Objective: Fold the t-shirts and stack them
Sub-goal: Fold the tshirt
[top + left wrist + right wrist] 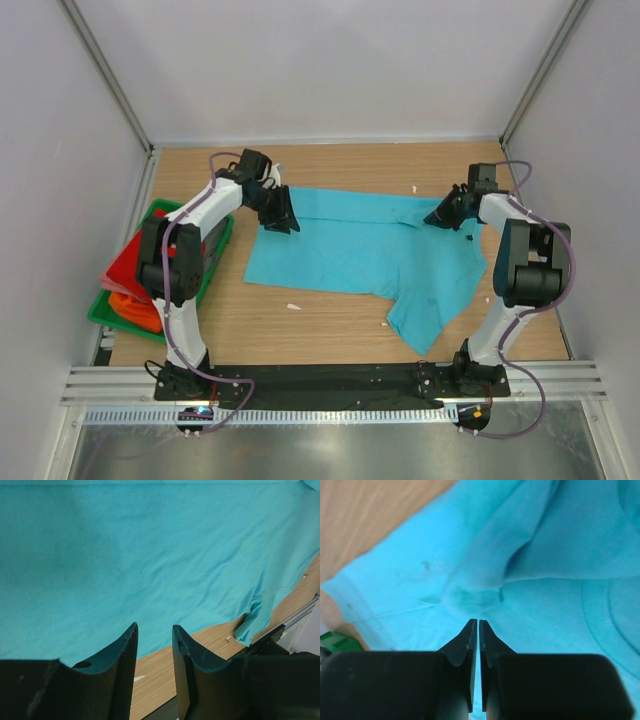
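Note:
The turquoise-blue t-shirt [360, 255] lies spread on the wooden table, one sleeve [425, 315] pointing toward the near edge. My left gripper [283, 215] is at the shirt's far left corner. In the left wrist view the left gripper [154, 627] is open, nothing between its fingers, with the cloth [150, 555] beyond the tips. My right gripper [437, 218] hovers over the far right part near the collar. In its wrist view the right gripper [478, 621] is shut to a thin slit, just short of a raised fold [475, 592]. The red t-shirt [130, 265] and the orange t-shirt [135, 308] lie in the tray.
A green plastic tray [161, 208] stands at the left edge beside the left arm. Small white scraps [293, 306] lie on the wood near the shirt. Grey walls close in the table on three sides, and a metal rail runs along the near edge.

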`<state>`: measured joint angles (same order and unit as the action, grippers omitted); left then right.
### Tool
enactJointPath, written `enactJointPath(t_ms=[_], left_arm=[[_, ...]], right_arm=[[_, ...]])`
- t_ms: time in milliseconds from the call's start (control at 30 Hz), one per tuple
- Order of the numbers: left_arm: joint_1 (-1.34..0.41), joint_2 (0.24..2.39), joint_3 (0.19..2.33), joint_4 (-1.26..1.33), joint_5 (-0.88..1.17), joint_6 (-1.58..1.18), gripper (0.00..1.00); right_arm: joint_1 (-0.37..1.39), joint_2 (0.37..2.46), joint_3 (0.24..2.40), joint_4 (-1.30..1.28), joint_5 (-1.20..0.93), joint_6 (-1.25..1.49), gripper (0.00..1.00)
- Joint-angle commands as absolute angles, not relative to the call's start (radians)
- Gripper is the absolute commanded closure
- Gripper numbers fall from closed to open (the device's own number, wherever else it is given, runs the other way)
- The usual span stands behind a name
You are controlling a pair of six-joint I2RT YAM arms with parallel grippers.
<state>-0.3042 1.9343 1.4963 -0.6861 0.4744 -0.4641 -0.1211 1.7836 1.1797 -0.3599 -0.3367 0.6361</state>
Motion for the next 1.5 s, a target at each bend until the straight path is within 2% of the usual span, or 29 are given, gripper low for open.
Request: enactJointPath(t_ms=[0,67,133,700,867,1000,1167,1467], left_arm=[[-0.299,1.921,1.539,-0.672,0.509,-0.463,0.65],[-0.301,1.921,1.537,-0.673,0.508,-0.463,0.65],[-0.299,1.919,1.529,-0.670,0.506,-0.463,0.65],[-0.299,1.913,1.516,-0.683,0.502,-0.463,0.65],[-0.299,1.913,1.517,-0.686,0.503,-0.459,0.65],[-0.299,1.913,1.513,-0.687,0.503,-0.456,0.65],[-0.301,1.919,1.514,-0.680,0.511,-0.462,0.66],[-0.301,1.921,1.520,-0.678,0.517,-0.462,0.66]], right_arm=[[-0.124,1.836,1.207,-0.379,-0.345,0.537,0.86],[-0.118,1.839,1.195,-0.371,-0.341,0.541,0.76],[-0.118,1.847,1.169,-0.336,-0.353,0.557,0.73],[-0.113,1.950,1.189,-0.241,-0.402,0.626,0.73],[-0.114,1.948,1.223,-0.270,-0.404,0.634,0.75],[-0.114,1.921,1.255,-0.376,-0.333,0.606,0.73],[-0.106,1.861,1.252,-0.377,-0.339,0.600,0.71],[-0.097,1.936,1.284,-0.348,-0.356,0.617,0.72]])
